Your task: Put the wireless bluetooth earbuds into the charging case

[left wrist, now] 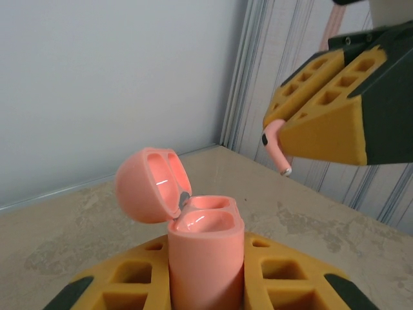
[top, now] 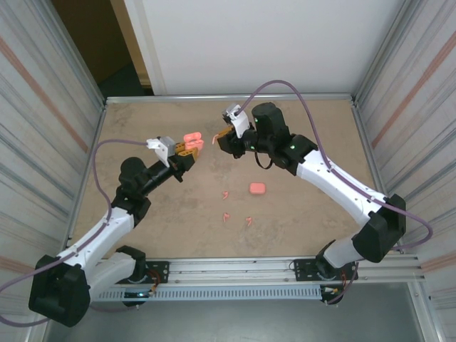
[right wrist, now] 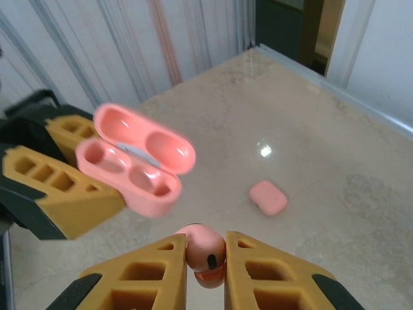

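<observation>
Salmon-pink and tiny, a short-stemmed wireless earbud (right wrist: 206, 255) is sitting clamped between the yellow honeycomb fingers (right wrist: 271, 278) of my right pincer (right wrist: 206, 261), which is closing tight on it. From the left wrist camera I am seeing its stem poking down out of those fingertips, in the air. Close by, the open salmon-pink charging case (right wrist: 135, 171) is standing upright in my left pincer (left wrist: 206, 284), which is gripping the case body from both sides. Its hinged lid (left wrist: 151, 184) is tilting back, and both moulded wells are showing empty. The held earbud is hovering near the case, off to one side of it and not touching it.

From the overhead camera I am watching the two pincers facing each other, tips close but apart, above the far middle of the tan, marbled bench (top: 320, 128). Nearer the arm bases, three loose pink earbuds (top: 225, 194) are lying on the bench, well apart from the pincers. One is lying just left of a second rounded pink case (top: 257, 188), which is resting flat with its lid shut. The other two are lying a little closer to me.
</observation>
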Tool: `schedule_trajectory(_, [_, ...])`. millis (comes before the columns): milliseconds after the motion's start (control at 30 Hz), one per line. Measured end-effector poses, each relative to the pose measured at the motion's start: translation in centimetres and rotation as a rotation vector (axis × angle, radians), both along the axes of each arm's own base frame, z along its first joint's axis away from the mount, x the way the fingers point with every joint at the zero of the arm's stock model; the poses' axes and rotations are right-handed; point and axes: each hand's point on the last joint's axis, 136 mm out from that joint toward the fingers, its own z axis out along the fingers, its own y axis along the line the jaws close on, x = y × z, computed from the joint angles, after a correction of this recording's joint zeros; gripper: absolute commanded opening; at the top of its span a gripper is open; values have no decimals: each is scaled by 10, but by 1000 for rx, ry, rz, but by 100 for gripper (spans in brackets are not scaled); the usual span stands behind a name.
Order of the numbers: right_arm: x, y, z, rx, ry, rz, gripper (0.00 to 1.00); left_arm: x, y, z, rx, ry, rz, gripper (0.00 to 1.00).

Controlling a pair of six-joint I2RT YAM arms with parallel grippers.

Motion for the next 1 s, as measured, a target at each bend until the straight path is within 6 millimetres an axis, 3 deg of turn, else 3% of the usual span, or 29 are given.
schedule_trajectory(300, [-3, 19, 35, 49, -113, 35, 18, -1, -4, 0, -14, 6, -27, 0])
schedule_trajectory(667, [-4, 46, 25, 27, -134, 76, 18, -2, -5, 2, -18, 0, -35, 0])
schedule_trajectory(1000, [-5, 55, 15, 7, -129, 92, 18, -2, -5, 2, -20, 2, -35, 0])
